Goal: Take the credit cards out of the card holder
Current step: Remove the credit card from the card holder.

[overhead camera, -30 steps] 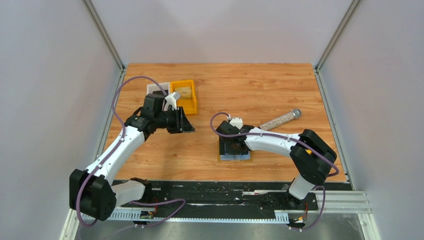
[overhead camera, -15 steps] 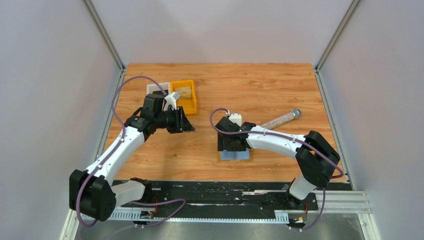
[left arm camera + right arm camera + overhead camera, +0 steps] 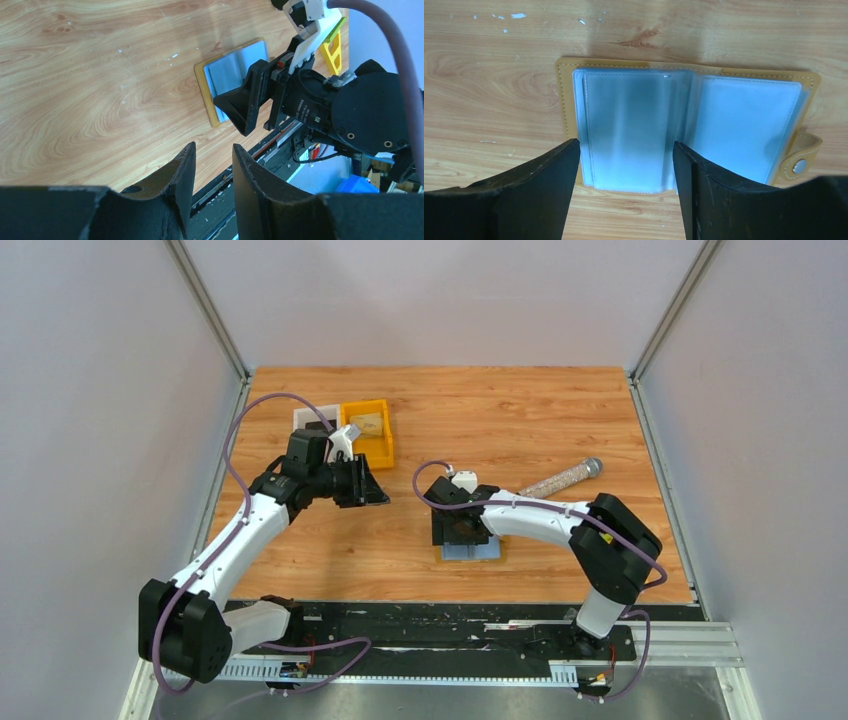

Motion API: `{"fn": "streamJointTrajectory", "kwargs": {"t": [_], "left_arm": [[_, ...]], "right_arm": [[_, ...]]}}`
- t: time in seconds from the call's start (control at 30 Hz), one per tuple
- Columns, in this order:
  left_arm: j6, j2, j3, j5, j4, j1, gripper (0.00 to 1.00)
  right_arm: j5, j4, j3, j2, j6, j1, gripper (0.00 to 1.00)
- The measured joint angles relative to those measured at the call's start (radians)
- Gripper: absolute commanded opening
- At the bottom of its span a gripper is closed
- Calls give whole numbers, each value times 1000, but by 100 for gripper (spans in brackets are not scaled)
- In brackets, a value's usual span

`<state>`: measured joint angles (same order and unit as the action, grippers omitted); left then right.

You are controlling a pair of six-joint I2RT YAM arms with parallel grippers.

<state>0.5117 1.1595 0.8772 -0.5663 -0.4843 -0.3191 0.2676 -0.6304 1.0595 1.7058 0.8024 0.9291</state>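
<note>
The card holder lies open and flat on the table, directly under the right gripper, whose widely spread jaws straddle its 9 o'clock panel (nothing gripped). The left gripper, narrowly parted and empty, hovers at the holder's 10 o'clock.
</note>
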Motion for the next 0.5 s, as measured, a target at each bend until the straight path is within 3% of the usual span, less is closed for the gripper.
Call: {"fn": "streamJointTrajectory", "kwargs": {"t": [0.3,0.5], "left_arm": [[0,0,0,0,3,0,41],[1,0,0,0,4,0,41]], "right_arm": [[3,8,0,11,0,0,61],[3,22,-7,12,0,0,63]]}}
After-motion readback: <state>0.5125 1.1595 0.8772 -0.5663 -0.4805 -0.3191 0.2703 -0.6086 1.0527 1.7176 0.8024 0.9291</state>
